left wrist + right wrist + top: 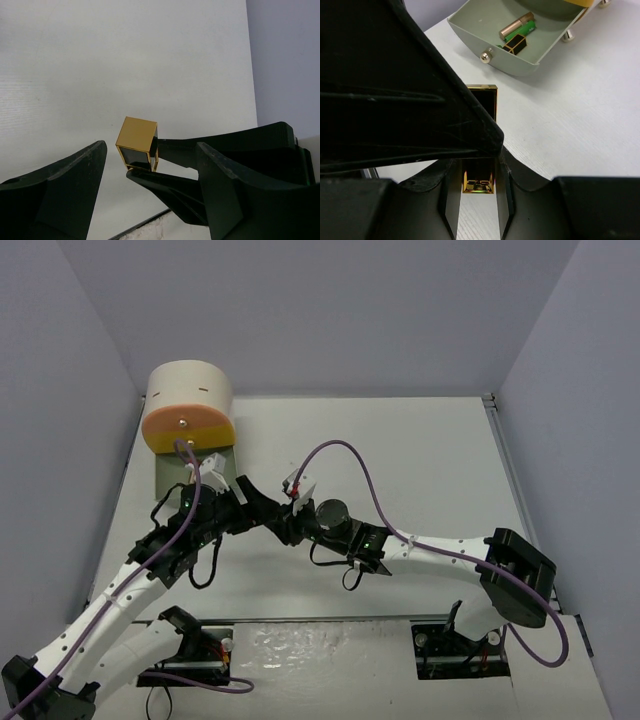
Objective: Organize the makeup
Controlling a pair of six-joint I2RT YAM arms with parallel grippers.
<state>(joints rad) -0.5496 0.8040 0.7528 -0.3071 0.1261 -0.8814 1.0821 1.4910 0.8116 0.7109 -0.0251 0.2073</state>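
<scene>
**Tube held between two hands, just short of the open drawer**

The gold-black tube point(137, 142) is off the bench point(420, 470), pinched along its lower part by the right hand point(479, 170), whose two fingers press on opposite sides of it. Its square gold end points toward the left wrist camera. The left hand point(151, 150) stands spread around that end, one finger on each side, with a gap showing between each pad and the tube, so it grips nothing.

Just beyond the pair, the green drawer point(520, 62) of the cream drum-shaped box point(190, 405) is pulled out. It already holds a gold tube, a green tube point(517, 26) and a second gold-black tube point(515, 44) lying side by side. From above, the two hands meet in front of the drawer and hide the carried tube.

This looks like a handover partway through sorting the tubes into one drawer (the left arm is the one nearer the box). The next move calls for the left fingers to press onto the gold end squarely before the right hand lets go. The faces are smooth and flat, so an off-centre pinch could twist the tube or let it slip out. After that, a short carry over the drawer's front wall would put it beside the other three.
</scene>
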